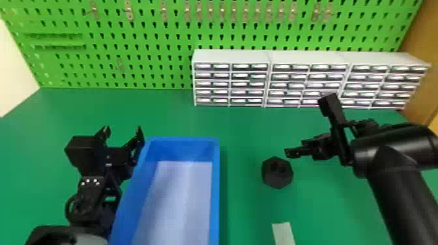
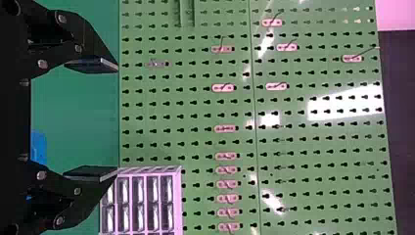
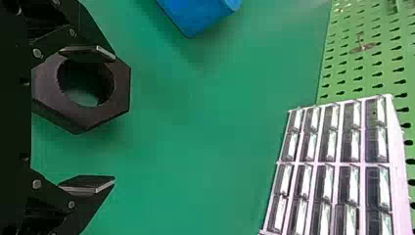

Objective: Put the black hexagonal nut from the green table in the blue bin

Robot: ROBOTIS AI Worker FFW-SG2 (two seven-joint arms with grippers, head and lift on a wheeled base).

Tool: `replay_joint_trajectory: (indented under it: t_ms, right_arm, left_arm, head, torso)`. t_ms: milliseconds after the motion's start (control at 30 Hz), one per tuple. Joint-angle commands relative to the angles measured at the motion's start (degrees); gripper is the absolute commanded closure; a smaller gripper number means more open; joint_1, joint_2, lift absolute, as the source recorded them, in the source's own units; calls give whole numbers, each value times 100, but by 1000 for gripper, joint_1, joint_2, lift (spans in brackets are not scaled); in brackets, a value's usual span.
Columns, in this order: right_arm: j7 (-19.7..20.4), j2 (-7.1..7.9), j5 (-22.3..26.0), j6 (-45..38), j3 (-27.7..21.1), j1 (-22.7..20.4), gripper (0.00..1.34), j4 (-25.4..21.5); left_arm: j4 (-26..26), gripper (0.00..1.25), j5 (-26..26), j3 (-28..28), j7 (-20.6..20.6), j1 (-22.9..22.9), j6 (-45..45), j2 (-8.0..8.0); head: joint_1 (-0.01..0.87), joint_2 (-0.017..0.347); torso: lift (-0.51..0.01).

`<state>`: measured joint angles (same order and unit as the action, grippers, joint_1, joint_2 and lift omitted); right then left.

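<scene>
White drawer cabinets (image 1: 231,56) (three) before green pegboard (image 1: 146,39).

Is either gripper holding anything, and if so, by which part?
Nothing is held: the black left gripper and black right gripper are both open, and the black hexagonal nut lies on the green table.

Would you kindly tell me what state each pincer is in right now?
Left pincer: open, holding nothing.
Right pincer: open, holding nothing, near the black hexagonal nut.

Smooth plastic bin (image 1: 215,192); matt black nut (image 1: 277,180); glossy pegboard (image 2: 318,147)
</scene>
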<state>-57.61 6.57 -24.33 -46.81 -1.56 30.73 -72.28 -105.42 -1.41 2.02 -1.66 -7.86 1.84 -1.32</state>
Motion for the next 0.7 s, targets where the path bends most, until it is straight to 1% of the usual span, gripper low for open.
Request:
replay_joint_trajectory:
  t_ms: [0, 267, 467, 667]
  right_arm:
    - [4, -7, -55, 119, 24, 197, 389, 364]
    - [127, -24, -151, 251, 174, 451, 389, 865]
    - [171, -16, -99, 374, 297, 601, 389, 1260]
    - [171, 2, -37, 427, 534, 706, 392, 1594]
  left_arm:
    - [13, 501, -9, -17, -1, 21, 0, 0]
    - [22, 501, -9, -26, -1, 39, 0, 0]
    - [30, 501, -9, -26, -1, 65, -9, 0]
    - [48, 501, -9, -26, -1, 92, -9, 0]
  head:
    - [657, 57]
    - [657, 57]
    - [657, 57]
    - [657, 57]
  torso:
    - [-95]
    - [-95]
    - [-95]
    - [-95]
